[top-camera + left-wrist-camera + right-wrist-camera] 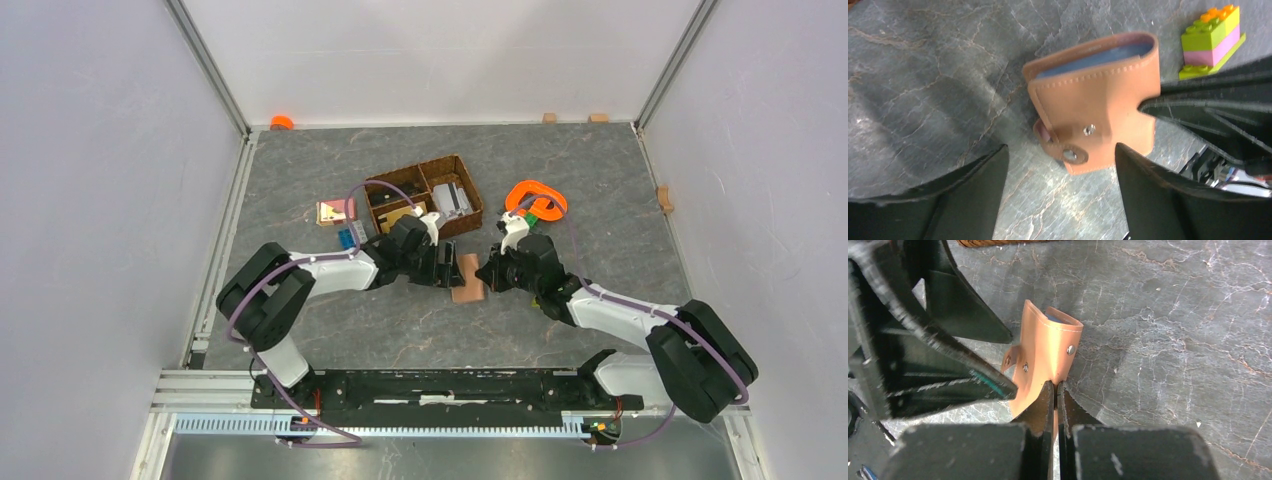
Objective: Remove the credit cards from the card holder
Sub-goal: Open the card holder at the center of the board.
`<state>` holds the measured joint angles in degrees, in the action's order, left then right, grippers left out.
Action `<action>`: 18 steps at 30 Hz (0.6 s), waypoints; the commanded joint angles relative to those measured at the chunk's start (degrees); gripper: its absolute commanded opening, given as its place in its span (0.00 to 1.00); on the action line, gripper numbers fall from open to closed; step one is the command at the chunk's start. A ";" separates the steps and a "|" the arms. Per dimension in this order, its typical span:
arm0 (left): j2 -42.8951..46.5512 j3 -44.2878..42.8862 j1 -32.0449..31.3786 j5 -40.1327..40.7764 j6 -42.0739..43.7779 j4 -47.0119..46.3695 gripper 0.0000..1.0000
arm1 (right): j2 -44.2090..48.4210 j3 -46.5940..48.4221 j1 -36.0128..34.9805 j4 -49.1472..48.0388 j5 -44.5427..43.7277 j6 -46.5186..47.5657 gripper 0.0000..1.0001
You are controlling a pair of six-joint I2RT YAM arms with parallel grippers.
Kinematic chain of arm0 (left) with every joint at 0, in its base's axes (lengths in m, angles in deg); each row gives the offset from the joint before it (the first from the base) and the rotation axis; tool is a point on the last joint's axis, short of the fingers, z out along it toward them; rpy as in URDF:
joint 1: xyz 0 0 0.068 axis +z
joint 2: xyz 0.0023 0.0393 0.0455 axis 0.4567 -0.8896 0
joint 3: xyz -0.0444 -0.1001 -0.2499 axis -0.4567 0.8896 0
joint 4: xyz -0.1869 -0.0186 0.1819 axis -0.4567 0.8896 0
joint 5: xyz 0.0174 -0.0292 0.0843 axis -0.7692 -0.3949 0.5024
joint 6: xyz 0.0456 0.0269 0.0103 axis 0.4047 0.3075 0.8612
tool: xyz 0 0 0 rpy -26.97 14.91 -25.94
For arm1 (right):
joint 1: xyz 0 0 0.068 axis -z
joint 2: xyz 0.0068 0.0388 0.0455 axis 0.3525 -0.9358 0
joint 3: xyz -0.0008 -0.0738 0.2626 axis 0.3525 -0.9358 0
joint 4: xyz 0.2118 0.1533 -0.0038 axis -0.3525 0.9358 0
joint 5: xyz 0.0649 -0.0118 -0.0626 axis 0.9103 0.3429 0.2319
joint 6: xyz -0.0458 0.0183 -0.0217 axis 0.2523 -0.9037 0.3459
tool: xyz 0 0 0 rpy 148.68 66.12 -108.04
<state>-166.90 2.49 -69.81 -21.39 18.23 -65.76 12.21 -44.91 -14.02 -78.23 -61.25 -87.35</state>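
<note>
From above, the small flat reddish-brown leather-like card holder (468, 283) is held up off the grey marbled table (600, 170), midway between the two arm ends. The left gripper (446, 268) is just to its left and the right gripper (492, 274) just to its right. A dark-brown woven divided basket (425, 195) stands beyond the card holder, away from the arm bases. It holds pale flat pieces that are too small to name.

In the left wrist view, the left gripper's fingers (978, 195) stand wide apart on either side of the card holder's snap end, and I judge they grip nothing. The strap tab (1070, 154) looks undone, with its stud bare. A blue-grey band (1098, 56) shows inside the fold (cards or sleeve, I cannot tell which). No credit cards lie loose near the card holder. A green, pink and orange toy-brick stack (1212, 42) sits beyond the card holder's far corner.

In the right wrist view, the right gripper's jaws are pressed together on the card holder's near edge. This pinch probably holds the card holder steady. That would leave the spread left fingers free to work the fold open and reach what is inside.
</note>
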 commanded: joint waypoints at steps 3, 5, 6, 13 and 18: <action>-4.00 -3.94 -0.26 2.80 1.53 3.80 0.60 | -0.42 2.09 0.03 -2.58 1.83 0.07 0.00; -2.94 -3.78 -0.17 4.92 1.59 5.11 0.44 | -0.23 2.18 0.02 -2.18 1.15 0.07 0.00; -2.11 -3.29 -0.17 5.93 1.59 5.21 0.37 | -0.12 2.16 0.03 -1.96 0.77 0.18 0.00; 3.49 -1.21 -0.09 8.77 2.35 6.72 0.19 | -0.37 2.43 0.03 -1.46 0.61 0.19 0.00; 3.55 -1.18 -0.08 8.19 2.39 6.73 0.02 | -0.74 2.77 0.04 -0.91 -0.05 0.32 0.00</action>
<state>-165.00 1.07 -69.94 -14.26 18.91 -59.47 11.97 -44.54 -14.02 -78.01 -60.44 -87.35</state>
